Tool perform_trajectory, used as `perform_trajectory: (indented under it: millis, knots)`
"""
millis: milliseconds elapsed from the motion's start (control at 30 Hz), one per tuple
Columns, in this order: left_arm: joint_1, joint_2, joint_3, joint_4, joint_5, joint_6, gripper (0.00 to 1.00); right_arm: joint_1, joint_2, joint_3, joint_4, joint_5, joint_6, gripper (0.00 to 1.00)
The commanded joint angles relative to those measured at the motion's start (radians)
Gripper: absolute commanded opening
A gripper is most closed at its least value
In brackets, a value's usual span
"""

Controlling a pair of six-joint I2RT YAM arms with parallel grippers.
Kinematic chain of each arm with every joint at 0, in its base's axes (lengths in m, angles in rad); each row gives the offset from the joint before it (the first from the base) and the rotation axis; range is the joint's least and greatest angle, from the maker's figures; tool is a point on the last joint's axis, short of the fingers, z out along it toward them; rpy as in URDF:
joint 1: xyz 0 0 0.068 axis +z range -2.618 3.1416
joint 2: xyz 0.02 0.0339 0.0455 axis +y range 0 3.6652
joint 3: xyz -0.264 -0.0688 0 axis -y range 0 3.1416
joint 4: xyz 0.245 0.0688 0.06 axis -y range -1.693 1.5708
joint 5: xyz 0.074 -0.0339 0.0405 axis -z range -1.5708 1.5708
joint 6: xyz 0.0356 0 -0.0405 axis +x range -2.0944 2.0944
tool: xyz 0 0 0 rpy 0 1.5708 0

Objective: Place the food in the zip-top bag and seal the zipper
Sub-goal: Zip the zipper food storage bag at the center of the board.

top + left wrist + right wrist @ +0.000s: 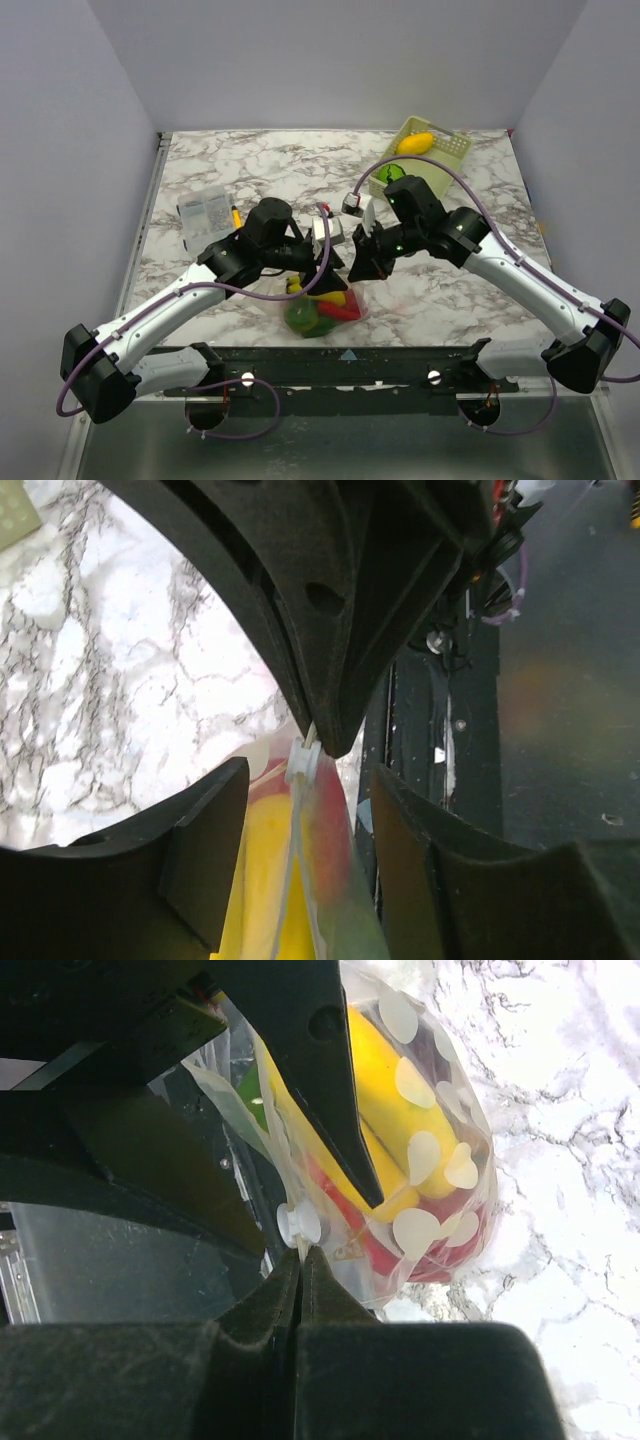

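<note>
The zip-top bag (345, 312) lies near the table's front edge, with food inside: a yellow banana (385, 1090), a red pepper (440, 1252) and a green piece (300, 318). The clear bag (470, 1110) has white heart prints. My right gripper (300, 1258) is shut on the zipper strip right beside its white slider (298, 1225). My left gripper (310, 815) is open, its fingers (205, 845) straddling the zipper strip (295, 860) without touching it. The slider (303, 763) sits just under the right gripper's tips. In the top view both grippers, left (326, 275) and right (362, 268), meet over the bag.
A pale-green lattice basket (452, 150) stands at the back right holding a yellow piece (415, 143); a green piece (393, 172) lies in it too. A clear packet of grey bits (204, 212) lies at the left. The black front rail (340, 362) runs just below the bag.
</note>
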Motion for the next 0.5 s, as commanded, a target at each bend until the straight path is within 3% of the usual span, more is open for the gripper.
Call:
perform_trajectory:
  millis: [0, 233, 467]
  knots:
    - [0.009, -0.023, 0.014, 0.083, 0.083, -0.052, 0.55, 0.009, -0.033, -0.015, 0.054, 0.017, -0.002, 0.0]
    - [0.021, -0.014, 0.011, 0.127, 0.066, -0.073, 0.5, 0.009, -0.041, -0.017, 0.048, -0.003, -0.013, 0.0]
    - [0.02, -0.003, 0.018, 0.128, 0.125, -0.072, 0.14, 0.009, -0.048, -0.021, 0.06, 0.026, 0.004, 0.0]
